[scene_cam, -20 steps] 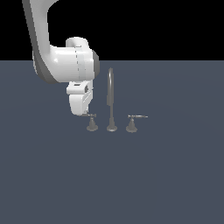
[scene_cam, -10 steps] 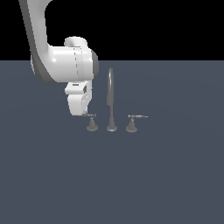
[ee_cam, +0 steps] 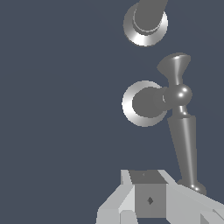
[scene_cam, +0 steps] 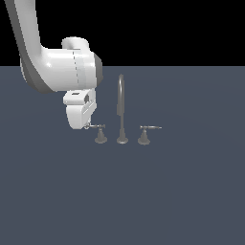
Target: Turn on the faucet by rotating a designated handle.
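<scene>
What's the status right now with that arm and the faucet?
Claw at rod tip of the handle, open or shut unclear. Faucet upright, other handle untouched. Nothing blocking.

Setting: a rendered simulation space, not a furnished room. A flat, uniform slate-blue ground plane (scene_cam: 182, 191) is shown with no texture, seams or edges; above its straight horizon a plain black void (scene_cam: 167, 28) is seen. No walls, counters or basins are drawn.

Fixtures: one dull-grey faucet (scene_cam: 121, 109), set straight on the plane with no sink, just beside the gripper (scene_cam: 86, 126) toward the exterior view's right. The handle (scene_cam: 99, 133) is placed nearest the gripper; the matching handle (scene_cam: 145, 134) is placed beyond the spout.

Equipment: one smooth white-and-grey robot arm (scene_cam: 60, 71), shaded as a simulator model.
</scene>
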`<action>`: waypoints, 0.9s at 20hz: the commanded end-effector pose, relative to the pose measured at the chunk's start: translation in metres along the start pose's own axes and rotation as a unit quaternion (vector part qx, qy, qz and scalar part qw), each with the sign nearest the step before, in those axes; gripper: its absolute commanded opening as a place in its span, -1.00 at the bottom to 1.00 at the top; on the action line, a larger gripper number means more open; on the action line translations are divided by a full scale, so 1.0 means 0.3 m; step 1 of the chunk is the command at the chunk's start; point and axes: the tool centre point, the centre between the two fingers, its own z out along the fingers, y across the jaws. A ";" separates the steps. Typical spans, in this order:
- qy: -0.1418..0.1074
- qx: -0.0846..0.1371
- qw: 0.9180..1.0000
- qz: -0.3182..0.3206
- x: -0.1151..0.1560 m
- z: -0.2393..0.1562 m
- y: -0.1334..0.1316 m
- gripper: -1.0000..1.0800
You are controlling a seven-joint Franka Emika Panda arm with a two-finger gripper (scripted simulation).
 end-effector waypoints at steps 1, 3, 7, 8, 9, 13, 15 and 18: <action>0.002 0.000 1.000 0.004 0.022 -0.001 0.006 -1.00; 0.002 -0.001 1.000 0.003 0.025 0.001 0.028 -1.00; 0.002 -0.003 1.000 0.002 0.032 0.003 0.074 -1.00; 0.002 -0.004 1.000 0.002 0.033 0.004 0.085 -1.00; 0.002 -0.004 1.000 0.002 0.035 0.005 0.097 -1.00; 0.002 -0.006 1.000 0.001 0.042 0.008 0.144 -1.00; 0.003 -0.008 1.000 0.000 0.046 0.009 0.167 -1.00; -0.001 0.000 1.000 -0.003 0.024 -0.002 0.152 -1.00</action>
